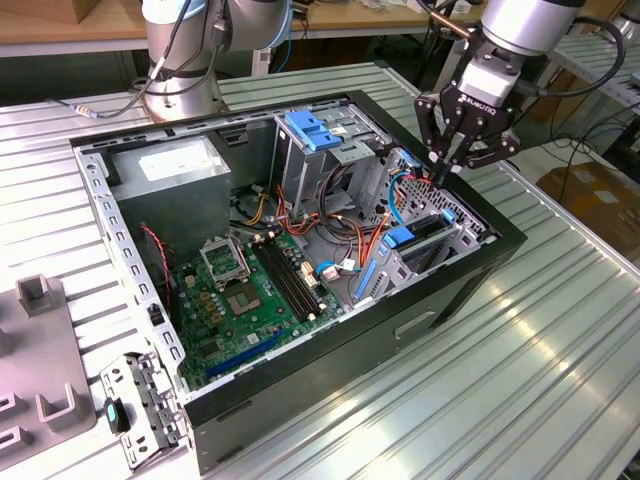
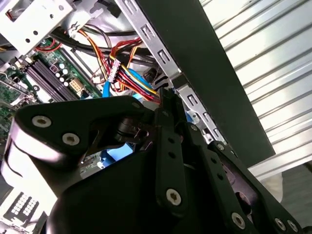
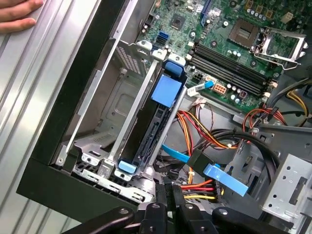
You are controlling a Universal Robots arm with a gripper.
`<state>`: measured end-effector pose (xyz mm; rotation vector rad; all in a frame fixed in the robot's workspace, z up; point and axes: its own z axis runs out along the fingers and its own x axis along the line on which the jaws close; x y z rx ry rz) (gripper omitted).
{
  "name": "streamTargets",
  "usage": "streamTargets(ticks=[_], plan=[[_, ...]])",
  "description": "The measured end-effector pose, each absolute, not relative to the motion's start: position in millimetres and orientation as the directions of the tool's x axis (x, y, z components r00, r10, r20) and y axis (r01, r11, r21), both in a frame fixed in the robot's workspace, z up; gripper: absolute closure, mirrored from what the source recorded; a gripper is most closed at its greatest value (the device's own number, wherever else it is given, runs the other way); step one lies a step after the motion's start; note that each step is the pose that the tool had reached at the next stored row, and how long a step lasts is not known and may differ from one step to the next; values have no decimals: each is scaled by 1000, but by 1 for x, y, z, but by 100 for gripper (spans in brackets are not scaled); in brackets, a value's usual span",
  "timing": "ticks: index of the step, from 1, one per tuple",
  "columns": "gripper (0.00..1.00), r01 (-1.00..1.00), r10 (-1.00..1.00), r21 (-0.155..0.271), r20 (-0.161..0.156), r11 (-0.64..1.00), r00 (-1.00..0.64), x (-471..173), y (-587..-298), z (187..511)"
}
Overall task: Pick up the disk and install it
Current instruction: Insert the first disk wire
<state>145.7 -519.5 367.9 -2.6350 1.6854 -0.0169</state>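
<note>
From the exterior view's left: grey power-supply box at ten o'clock of the motherboard, well apart from the work. Further right, at two o'clock of the board, drive cage with the disk standing on edge inside. Above it, gripper, fingers pinched on what looks like a thin cable. Likely dense, stiff, shock-sensitive; best gripped by the blue side rails. Tight quarters: cables just beside, case wall near at three o'clock.
</note>
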Motion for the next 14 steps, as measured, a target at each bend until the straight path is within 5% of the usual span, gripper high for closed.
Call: streamTargets(ticks=[14], plan=[[84, -952, -952, -20, 3, -306, 306, 139, -520, 366]])
